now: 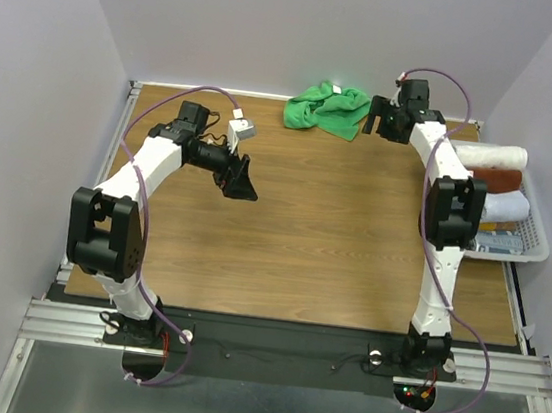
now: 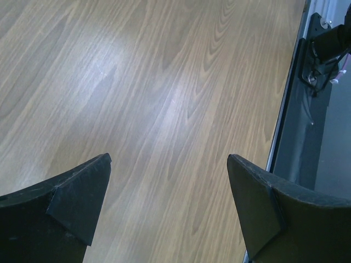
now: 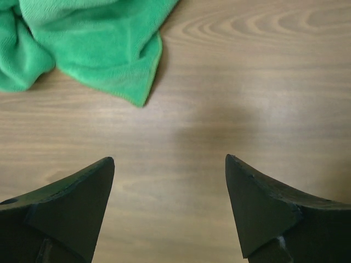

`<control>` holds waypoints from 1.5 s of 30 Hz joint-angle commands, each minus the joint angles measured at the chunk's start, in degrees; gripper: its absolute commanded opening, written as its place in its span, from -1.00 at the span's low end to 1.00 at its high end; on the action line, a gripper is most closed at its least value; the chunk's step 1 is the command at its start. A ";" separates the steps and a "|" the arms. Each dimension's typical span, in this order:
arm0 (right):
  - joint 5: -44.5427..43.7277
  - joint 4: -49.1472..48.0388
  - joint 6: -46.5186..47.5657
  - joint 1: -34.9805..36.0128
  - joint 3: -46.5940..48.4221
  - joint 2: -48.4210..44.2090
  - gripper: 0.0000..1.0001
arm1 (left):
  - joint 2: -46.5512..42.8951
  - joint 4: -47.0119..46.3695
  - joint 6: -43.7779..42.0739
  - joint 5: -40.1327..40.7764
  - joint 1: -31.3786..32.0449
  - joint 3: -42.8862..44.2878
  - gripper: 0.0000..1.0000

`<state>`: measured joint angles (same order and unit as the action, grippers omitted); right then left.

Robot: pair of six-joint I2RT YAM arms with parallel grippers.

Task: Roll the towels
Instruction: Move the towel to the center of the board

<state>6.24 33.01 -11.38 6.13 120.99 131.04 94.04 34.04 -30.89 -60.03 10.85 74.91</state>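
A bright green towel (image 1: pixel 327 110) lies crumpled at the far edge of the wooden table; it also shows in the right wrist view (image 3: pixel 82 44) at the upper left. My right gripper (image 1: pixel 378 118) hovers just right of it, open and empty (image 3: pixel 169 164). My left gripper (image 1: pixel 241 182) is open and empty over bare wood left of centre (image 2: pixel 169 161). A pale bluish-white towel (image 1: pixel 506 207) lies in the basket at the right.
A white basket (image 1: pixel 537 244) at the table's right edge also holds a cream-white rolled towel (image 1: pixel 492 155) and a brown rolled towel (image 1: pixel 497 179). White walls close the back and sides. A black strip (image 2: pixel 307 131) runs along the table's near edge.
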 commanded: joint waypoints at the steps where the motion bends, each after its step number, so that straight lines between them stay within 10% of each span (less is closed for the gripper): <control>1: -0.62 -1.90 0.04 1.43 8.11 3.68 0.71 | -3.60 -4.51 3.21 -2.46 -0.13 -1.70 0.97; 25: 3.69 -18.42 -18.59 3.27 10.76 22.32 0.58 | -5.18 -8.03 7.60 -3.34 -2.41 -3.55 0.97; 29: 5.62 -19.65 -18.77 3.80 11.55 24.08 0.06 | -5.44 -6.36 7.52 -2.46 -3.91 -2.14 0.97; 32: 11.57 -19.74 -19.12 3.80 10.50 23.21 -0.98 | -5.71 -4.95 6.90 -1.41 -5.05 -0.91 0.97; 45: 32.60 -16.60 -14.04 3.89 -30.80 -24.02 -0.99 | -13.87 -9.87 9.18 4.65 -7.77 -4.51 0.97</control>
<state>30.79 14.81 -30.15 9.47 94.17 122.78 85.17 27.35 -23.20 -57.10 3.62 71.75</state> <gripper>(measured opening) 0.024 0.986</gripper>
